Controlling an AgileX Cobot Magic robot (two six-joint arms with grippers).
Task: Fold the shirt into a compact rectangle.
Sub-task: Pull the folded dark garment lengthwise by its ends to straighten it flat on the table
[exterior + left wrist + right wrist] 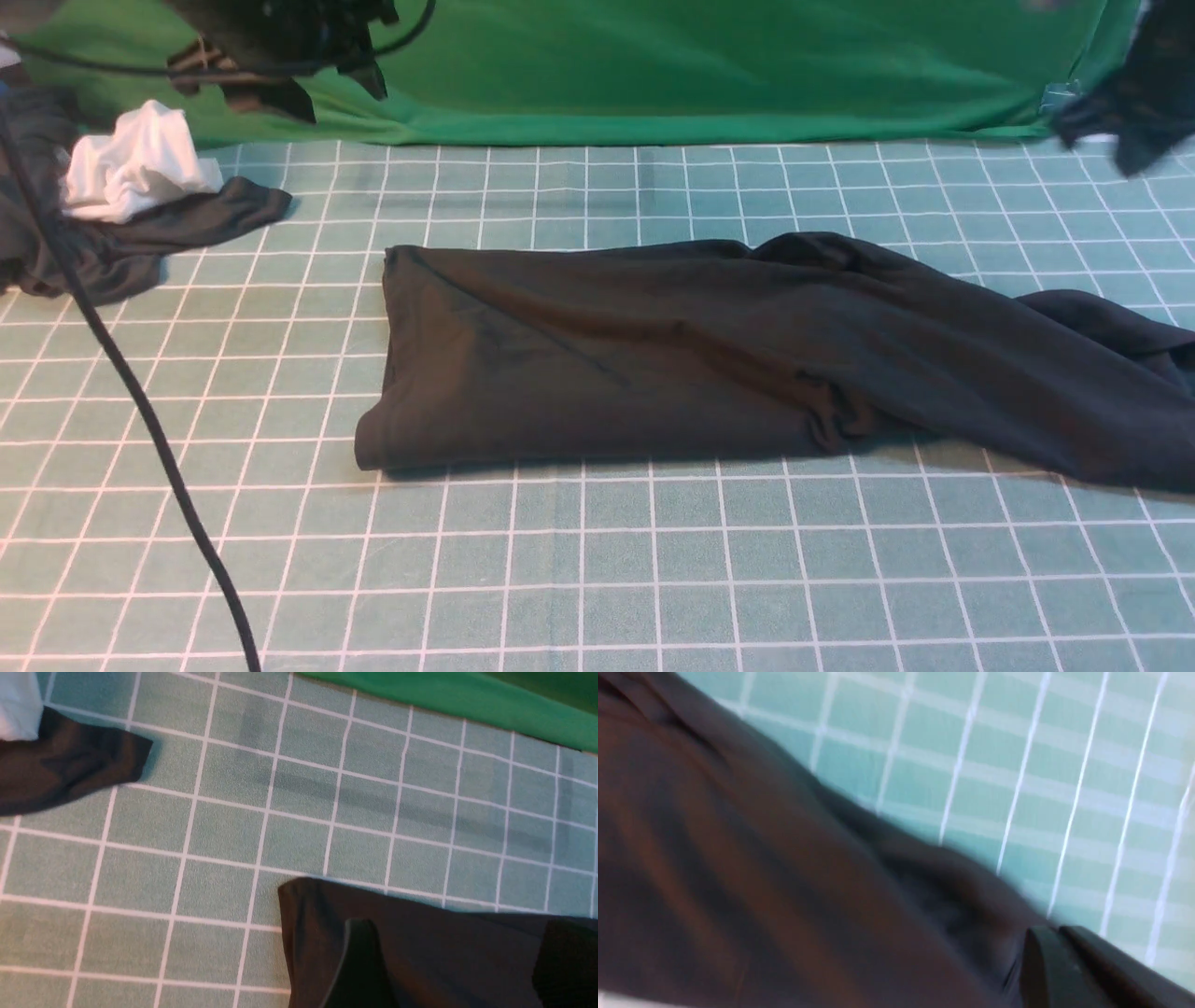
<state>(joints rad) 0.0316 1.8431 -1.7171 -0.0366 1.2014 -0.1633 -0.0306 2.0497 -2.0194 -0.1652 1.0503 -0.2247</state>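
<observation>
The black shirt (709, 355) lies on the grid mat as a long band, folded edge at the left, its right end bunched and running off the view's right side. No print shows. My left gripper (336, 89) hangs high at the back left; in the left wrist view it (460, 933) is open, its fingers (359, 966) wide apart above the shirt's left corner (420, 952). My right gripper (1120, 140) is raised at the back right, blurred. In the right wrist view it (1057, 935) has its fingers pressed together over the shirt (738, 868), with nothing seen between them.
A white cloth (135, 168) sits on a dark grey garment (140, 238) at the far left, which also shows in the left wrist view (60, 765). A black cable (140, 411) crosses the front left. Green backdrop cloth (700, 65) bounds the mat at the back.
</observation>
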